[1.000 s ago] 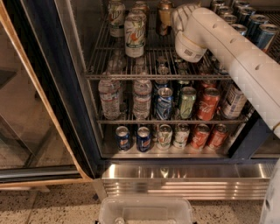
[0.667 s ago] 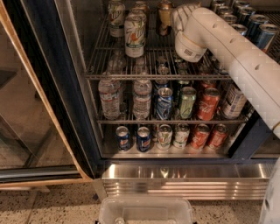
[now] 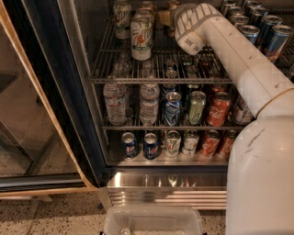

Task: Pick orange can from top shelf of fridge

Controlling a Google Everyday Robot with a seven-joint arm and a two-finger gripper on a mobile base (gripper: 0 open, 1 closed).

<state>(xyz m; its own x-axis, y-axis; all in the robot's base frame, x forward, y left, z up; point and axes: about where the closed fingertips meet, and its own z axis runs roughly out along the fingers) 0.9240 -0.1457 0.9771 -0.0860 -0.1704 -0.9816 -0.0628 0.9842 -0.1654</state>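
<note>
Pincer (image 3: 168,19) nxt to orange can (image 3: 172,5), top shelf (image 3: 156,81)

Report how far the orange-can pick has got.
Done: the fridge stands open and the arm reaches over the top shelf. In hand: the gripper is at the orange can near the shelf's back, but a grasp cannot be confirmed. Left: secure the can, lift it and draw it out.

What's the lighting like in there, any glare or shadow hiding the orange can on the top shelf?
Camera view: the fridge is dim toward the back; the orange can sits in shadow at the frame's top, with the pincer right beside it over the top shelf; the arm covers part of it; glare shows only on the steel base.
</note>
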